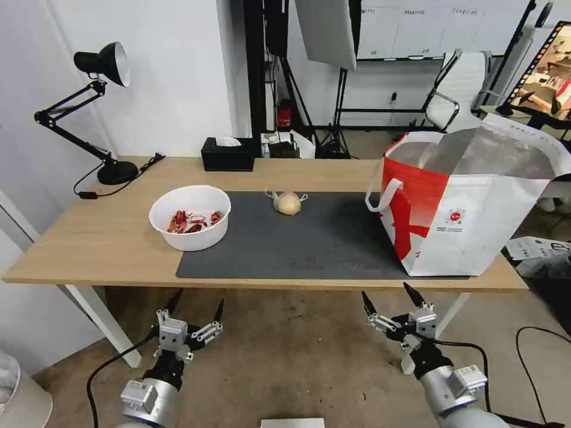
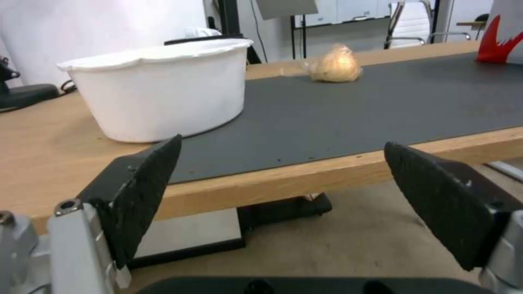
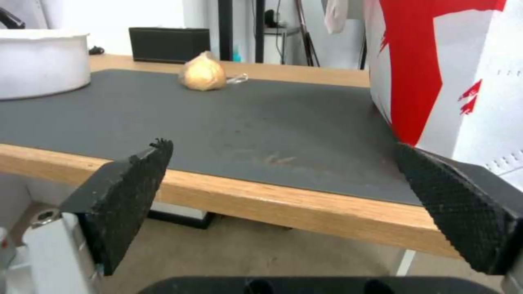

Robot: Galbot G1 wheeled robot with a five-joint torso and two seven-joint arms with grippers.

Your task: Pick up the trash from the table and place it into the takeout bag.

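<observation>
On the light-wood table [image 1: 95, 238] a white bowl of red shells [image 1: 190, 217] straddles the left edge of the dark grey mat [image 1: 309, 244]. A beige knotted lump [image 1: 288, 203] lies at the mat's back middle. The white and red takeout bag [image 1: 464, 208] stands open on the right end, foil lining showing. Both grippers are held a little above table height, in front of the front edge of the table, open and empty: the left gripper [image 1: 198, 304] on the bowl's side, the right gripper [image 1: 386, 296] on the bag's side. The wrist views show the bowl [image 2: 158, 92], the lump [image 2: 335, 64] [image 3: 202, 73] and the bag [image 3: 452, 69].
A black desk lamp [image 1: 98, 107] stands at the back left of the table with its cable trailing. A black tissue box [image 1: 228, 154] sits at the back edge. Stands, a chair and cables fill the room behind and the floor at right.
</observation>
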